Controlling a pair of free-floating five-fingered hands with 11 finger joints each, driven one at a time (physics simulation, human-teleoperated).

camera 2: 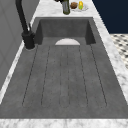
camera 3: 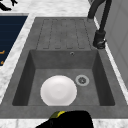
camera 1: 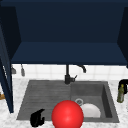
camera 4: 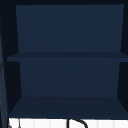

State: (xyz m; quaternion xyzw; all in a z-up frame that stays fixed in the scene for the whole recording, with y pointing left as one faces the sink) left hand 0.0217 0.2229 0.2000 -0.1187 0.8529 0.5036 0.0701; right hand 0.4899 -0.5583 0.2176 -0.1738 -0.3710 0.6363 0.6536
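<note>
- While the left robot hand (camera 1: 37, 118) hangs at the front left edge of the sink (camera 1: 45, 95) in the front view, its fingers are curled and it holds nothing. The right robot hand (camera 1: 123, 83) is at the far right, wrapped around the top of a green bottle (camera 1: 121, 94) that stands upright on the white surface (camera 1: 122, 112) just beside the sink. A big red ball (camera 1: 67, 114) sits at the front, and it hides part of a white plate (camera 1: 91, 110) down in the basin. A black tap (camera 1: 68, 75) stands behind the sink, under an open dark blue cabinet (camera 1: 67, 53).
- From the left side view, the bottle (camera 2: 66, 7) stands at the far end of the surface (camera 2: 50, 7), past the basin. Near it is a small plate with a brown thing and a yellow thing (camera 2: 77, 5). The white plate (camera 2: 67, 42) peeks out of the basin, and the tap (camera 2: 26, 27) stands on the left.
- From the right side view, the right robot hand (camera 3: 71, 120) is very close at the bottom edge, on top of the bottle (camera 3: 57, 114). The white plate (camera 3: 58, 90) lies flat in the basin beside the drain (camera 3: 82, 80). The left robot hand (camera 3: 6, 5) is far away in the top left corner.
- Up in the upper view, the blue cabinet (camera 4: 67, 56) has a shelf across its middle.
</note>
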